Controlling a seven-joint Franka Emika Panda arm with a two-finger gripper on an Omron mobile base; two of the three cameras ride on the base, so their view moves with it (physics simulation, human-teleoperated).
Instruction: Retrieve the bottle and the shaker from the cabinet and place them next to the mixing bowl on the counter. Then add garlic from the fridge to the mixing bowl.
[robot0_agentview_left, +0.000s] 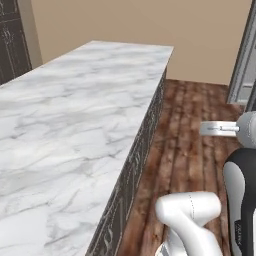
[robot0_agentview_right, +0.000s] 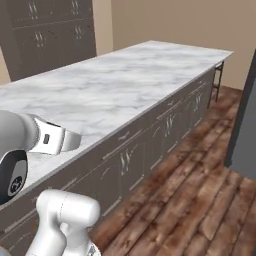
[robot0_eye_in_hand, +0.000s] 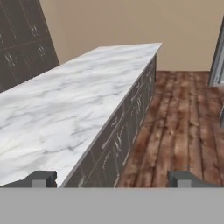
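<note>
The pincer (robot0_eye_in_hand: 109, 178) is spread wide and holds nothing, fingertips (robot0_eye_in_hand: 41, 178) well apart, one over the marble tabletop (robot0_eye_in_hand: 65, 105), the other above the wood floor (robot0_eye_in_hand: 183, 122); dark cabinets (robot0_eye_in_hand: 19, 39) stand beyond it

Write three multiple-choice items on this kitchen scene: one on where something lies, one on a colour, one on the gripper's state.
1. In the hand view, the counter lies
A. to the left of the floor
B. to the right of the floor
C. behind the back wall

2. The floor is
A. white tile
B. reddish-brown wood planks
C. grey carpet

3. The gripper is
A. shut on a bottle
B. shut on a bowl
C. open, with nothing between its tips

Answers: 1 A, the marble top fills the left while the floor runs down the right. 2 B, plank seams show in all views. 3 C, the two fingertips stand wide apart with nothing held.
</note>
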